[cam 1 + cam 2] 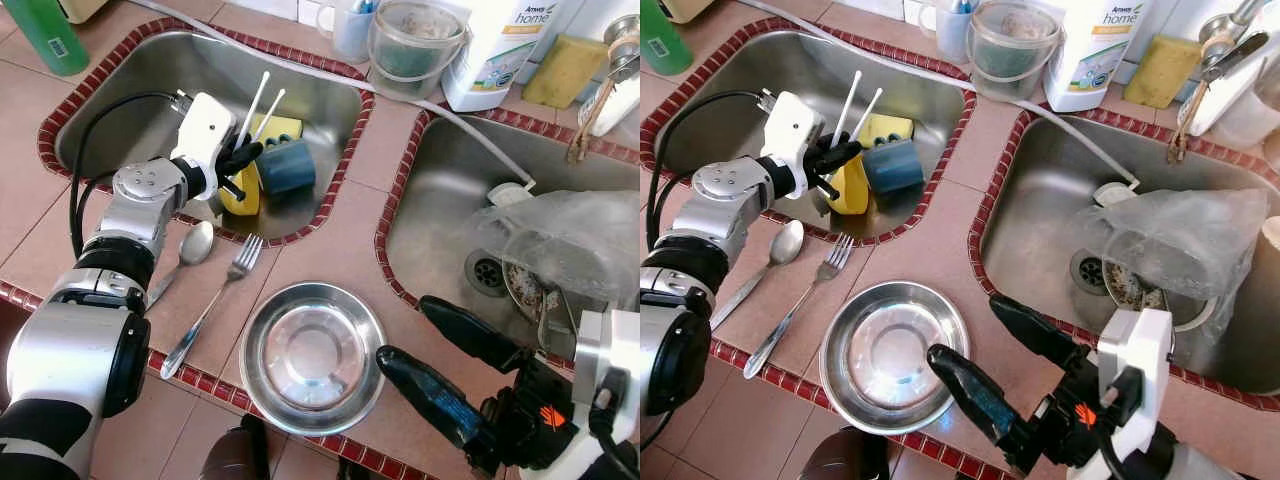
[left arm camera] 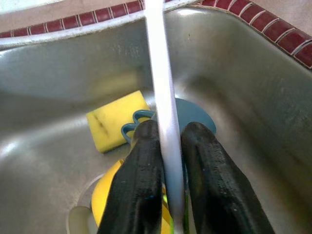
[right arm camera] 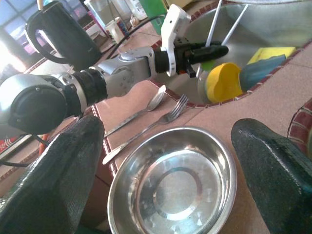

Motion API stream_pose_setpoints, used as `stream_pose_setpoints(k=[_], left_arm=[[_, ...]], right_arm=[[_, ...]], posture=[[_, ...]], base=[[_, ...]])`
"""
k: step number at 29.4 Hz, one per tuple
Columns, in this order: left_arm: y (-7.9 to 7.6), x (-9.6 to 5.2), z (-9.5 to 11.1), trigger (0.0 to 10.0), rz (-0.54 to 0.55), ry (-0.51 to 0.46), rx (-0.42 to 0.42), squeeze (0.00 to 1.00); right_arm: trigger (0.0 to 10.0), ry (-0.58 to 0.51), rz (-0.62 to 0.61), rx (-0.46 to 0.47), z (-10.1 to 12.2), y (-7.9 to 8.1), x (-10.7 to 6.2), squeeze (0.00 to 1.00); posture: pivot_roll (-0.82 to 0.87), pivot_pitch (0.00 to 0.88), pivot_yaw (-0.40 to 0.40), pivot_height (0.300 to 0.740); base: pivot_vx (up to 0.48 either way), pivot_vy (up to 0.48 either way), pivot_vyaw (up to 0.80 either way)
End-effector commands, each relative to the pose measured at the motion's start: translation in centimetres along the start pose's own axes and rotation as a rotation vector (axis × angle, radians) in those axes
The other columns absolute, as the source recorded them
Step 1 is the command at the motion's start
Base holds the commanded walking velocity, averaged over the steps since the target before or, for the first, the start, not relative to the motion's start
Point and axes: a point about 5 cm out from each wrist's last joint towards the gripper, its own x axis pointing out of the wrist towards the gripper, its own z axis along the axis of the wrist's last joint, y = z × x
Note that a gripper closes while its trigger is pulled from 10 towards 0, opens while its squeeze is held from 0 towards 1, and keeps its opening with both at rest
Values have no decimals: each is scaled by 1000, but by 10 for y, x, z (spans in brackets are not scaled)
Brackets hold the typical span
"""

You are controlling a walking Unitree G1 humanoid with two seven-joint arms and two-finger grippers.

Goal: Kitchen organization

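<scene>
We see the left tool (image 1: pixel 238 160) pinching two slim white sticks (image 2: pixel 163 117) above the steel sink (image 1: pixel 130 110), right tool (image 1: pixel 990 350) spread beside the round steel bowl (image 1: pixel 312 357).

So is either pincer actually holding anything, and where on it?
The left pincer is shut on two white chopsticks, gripping their lower parts, over the left sink. The right pincer is open, holding nothing.

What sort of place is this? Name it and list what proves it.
Most likely a home kitchen, at the sink counter. Two steel sinks sit in a tiled worktop, a spoon, fork and steel bowl lie on the counter, and a sponge lies in the left sink.
</scene>
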Motion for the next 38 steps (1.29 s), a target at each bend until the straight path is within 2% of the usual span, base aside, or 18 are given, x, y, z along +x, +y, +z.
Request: stream_pose_setpoints(k=[1, 19, 24, 26, 27, 38], left_arm=[[2, -1, 1, 10000, -3, 1, 8, 1000], [6, -1, 6, 10000, 2, -13, 9, 1000], [8, -3, 7, 10000, 10, -25, 0, 1000], [9, -4, 8, 10000, 12, -39, -18, 1000], [10, -4, 10, 10000, 2, -62, -56, 1000], [10, -4, 22, 10000, -26, -140, -81, 1000]], right_arm=[[10000, 2, 13, 4, 1, 5, -1, 0], [10000, -6, -5, -26, 3, 2, 3, 0], [10000, -58, -53, -65, 11, -14, 9, 0], [10000, -73, -68, -73, 13, -18, 10, 0], [10000, -77, -74, -84, 14, -20, 12, 0], [10000, -94, -71, -117, 13, -30, 22, 0]], posture=[[-131, 328, -18, 731], [-123, 295, -17, 731], [-110, 270, -16, 731], [-108, 266, -16, 731], [-104, 258, -16, 731], [-88, 210, -6, 731]], base=[[0, 0, 0], [0, 0, 0], [0, 0, 0], [0, 0, 0], [0, 0, 0], [0, 0, 0]])
